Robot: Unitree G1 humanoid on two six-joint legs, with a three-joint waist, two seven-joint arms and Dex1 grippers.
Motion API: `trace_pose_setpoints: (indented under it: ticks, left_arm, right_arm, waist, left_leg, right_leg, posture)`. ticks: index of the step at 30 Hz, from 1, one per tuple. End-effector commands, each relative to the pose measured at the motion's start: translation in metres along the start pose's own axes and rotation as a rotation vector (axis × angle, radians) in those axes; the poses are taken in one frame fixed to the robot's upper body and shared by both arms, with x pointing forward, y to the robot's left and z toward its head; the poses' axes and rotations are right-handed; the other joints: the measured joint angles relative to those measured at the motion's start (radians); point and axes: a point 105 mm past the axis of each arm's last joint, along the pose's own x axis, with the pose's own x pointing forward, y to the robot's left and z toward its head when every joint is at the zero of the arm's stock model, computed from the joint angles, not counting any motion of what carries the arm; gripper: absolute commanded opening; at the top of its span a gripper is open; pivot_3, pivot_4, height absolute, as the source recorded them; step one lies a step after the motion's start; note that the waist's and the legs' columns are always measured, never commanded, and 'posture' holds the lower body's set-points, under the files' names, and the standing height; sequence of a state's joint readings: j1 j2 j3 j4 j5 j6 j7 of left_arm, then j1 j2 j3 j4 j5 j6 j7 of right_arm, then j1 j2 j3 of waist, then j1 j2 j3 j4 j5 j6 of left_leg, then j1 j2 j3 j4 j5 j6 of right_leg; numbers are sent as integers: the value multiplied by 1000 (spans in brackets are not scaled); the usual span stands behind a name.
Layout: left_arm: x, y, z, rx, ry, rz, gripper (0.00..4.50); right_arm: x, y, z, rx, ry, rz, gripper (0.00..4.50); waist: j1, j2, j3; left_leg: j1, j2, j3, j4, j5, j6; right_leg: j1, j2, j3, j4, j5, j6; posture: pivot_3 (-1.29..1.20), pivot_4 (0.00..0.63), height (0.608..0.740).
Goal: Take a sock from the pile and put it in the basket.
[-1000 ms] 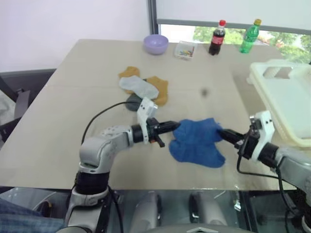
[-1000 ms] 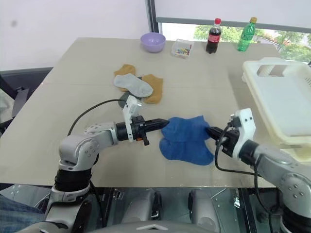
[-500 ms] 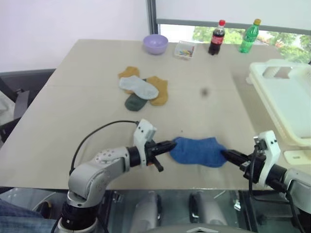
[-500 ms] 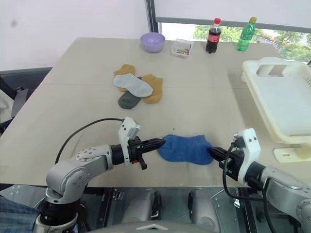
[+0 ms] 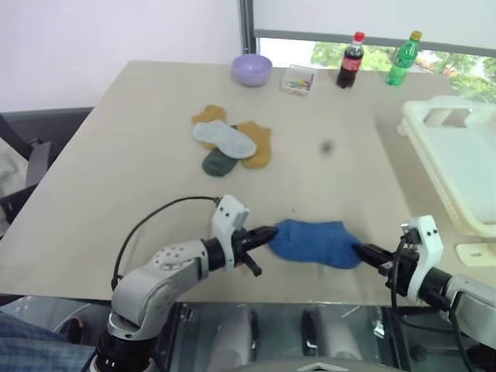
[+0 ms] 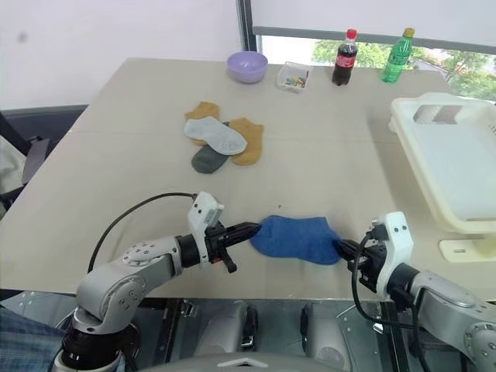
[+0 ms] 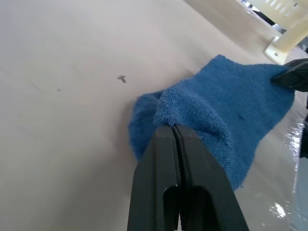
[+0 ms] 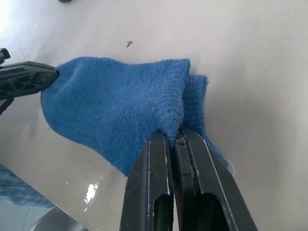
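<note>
A beige tabletop (image 5: 139, 155) stands before a plain white wall (image 5: 108, 31). Past its far edge a window (image 5: 449, 58) shows daylight and green foliage, a dark frame post (image 5: 247, 27) at its left side.

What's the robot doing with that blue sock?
The robot holds a blue sock by both ends. Its left tool is shut on one end and its right tool is shut on the other, near the table's front edge. The other socks lie in a pile farther back. The basket sits at the right, and the sock isn't in it yet.
</note>
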State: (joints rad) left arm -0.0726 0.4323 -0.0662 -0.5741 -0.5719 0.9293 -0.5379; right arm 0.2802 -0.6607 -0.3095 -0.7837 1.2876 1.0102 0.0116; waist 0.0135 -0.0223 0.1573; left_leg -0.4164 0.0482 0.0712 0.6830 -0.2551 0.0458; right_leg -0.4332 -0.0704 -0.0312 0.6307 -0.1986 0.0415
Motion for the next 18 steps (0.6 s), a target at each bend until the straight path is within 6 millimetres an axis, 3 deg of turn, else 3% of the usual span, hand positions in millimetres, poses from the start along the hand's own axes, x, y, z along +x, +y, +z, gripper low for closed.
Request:
trace_pose_setpoints:
  ticks: [1, 18]
  left_arm:
    - [1, -4, 1, 25, -14, -24, 33]
    - [17, -5, 18, 21, -75, -6, 33]
  right_arm:
    - [-1, 1, 1, -11, -12, -1, 0]
    - [-5, -1, -1, -14, -16, -22, 0]
  waist:
    - [1, 0, 0]
    - [1, 0, 0]
  left_leg:
    - [0, 0, 0, 0, 0, 0]
    - [-1, 0, 0, -2, 0, 0]
  right_leg:
    - [0, 0, 0, 0, 0, 0]
    - [0, 0, -1, -3, 0, 0]
  posture:
    - [0, 150, 736]
    - [0, 150, 736]
